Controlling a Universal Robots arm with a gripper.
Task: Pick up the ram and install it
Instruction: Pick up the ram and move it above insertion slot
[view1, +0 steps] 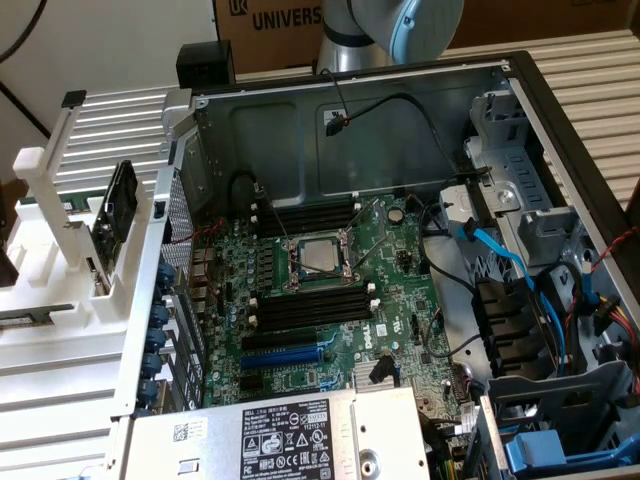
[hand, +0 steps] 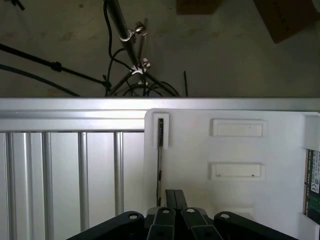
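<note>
The ram (view1: 120, 200), a dark board, stands on edge and tilted in a white rack (view1: 60, 250) at the exterior view's left, outside the open computer case. My gripper (hand: 173, 193) hovers over a white holder plate (hand: 235, 150). Its black fingers (hand: 170, 197) are pressed together with nothing between them. A thin dark edge (hand: 160, 134) sits in a slot of the plate just beside the fingertips; I cannot tell whether it is a ram. A green board with a white label (hand: 313, 186) lies at the plate's edge. The black memory slots (view1: 310, 308) lie near the processor socket (view1: 318, 257).
The case wall (view1: 160, 300) and rear fan grilles stand between the rack and the motherboard. Blue and black cables (view1: 500, 260) and drive bays crowd the exterior view's right. A power supply (view1: 290, 435) sits at the front. Beyond the ribbed table edge (hand: 75, 117) are floor, tripod legs and cables.
</note>
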